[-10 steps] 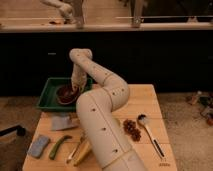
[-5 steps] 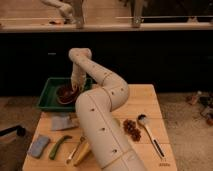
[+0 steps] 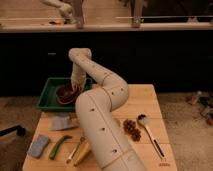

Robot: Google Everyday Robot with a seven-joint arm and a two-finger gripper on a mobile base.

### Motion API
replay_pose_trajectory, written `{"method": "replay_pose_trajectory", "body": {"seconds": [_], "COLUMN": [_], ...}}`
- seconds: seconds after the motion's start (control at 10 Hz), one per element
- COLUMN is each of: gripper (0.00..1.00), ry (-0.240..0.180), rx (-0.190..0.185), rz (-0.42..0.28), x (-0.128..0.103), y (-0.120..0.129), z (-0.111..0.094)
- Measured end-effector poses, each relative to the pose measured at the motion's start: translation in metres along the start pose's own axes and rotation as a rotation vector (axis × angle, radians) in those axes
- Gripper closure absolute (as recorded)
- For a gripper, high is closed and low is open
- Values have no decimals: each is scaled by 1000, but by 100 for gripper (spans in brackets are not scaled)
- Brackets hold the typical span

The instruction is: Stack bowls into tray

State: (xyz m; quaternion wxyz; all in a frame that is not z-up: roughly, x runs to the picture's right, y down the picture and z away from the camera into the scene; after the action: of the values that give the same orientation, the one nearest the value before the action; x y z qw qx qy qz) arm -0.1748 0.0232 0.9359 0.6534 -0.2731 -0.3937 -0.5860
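Note:
A dark reddish-brown bowl (image 3: 64,94) sits inside the green tray (image 3: 48,93) at the table's far left. My arm reaches up and over from the front of the table, then down into the tray. My gripper (image 3: 75,88) is at the bowl's right rim, touching or just over it. The arm's end hides part of the bowl and the tray's right side.
On the wooden table in front of the tray lie a grey cloth (image 3: 61,121), a grey sponge (image 3: 38,145), a green tool (image 3: 58,146) and yellow utensils (image 3: 80,151). At right are a brown cluster (image 3: 132,129) and a metal spoon (image 3: 148,132). A dark counter stands behind.

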Motion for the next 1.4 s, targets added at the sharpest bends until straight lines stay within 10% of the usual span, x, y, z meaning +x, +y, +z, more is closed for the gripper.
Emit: {"method": "replay_pose_trajectory", "body": {"seconds": [0.2, 1.4], "gripper": [21, 20], "ry": [-1, 0], "rx": [0, 0], "rz": [0, 0], "x": [0, 0], "y": [0, 0], "z": [1, 1]}}
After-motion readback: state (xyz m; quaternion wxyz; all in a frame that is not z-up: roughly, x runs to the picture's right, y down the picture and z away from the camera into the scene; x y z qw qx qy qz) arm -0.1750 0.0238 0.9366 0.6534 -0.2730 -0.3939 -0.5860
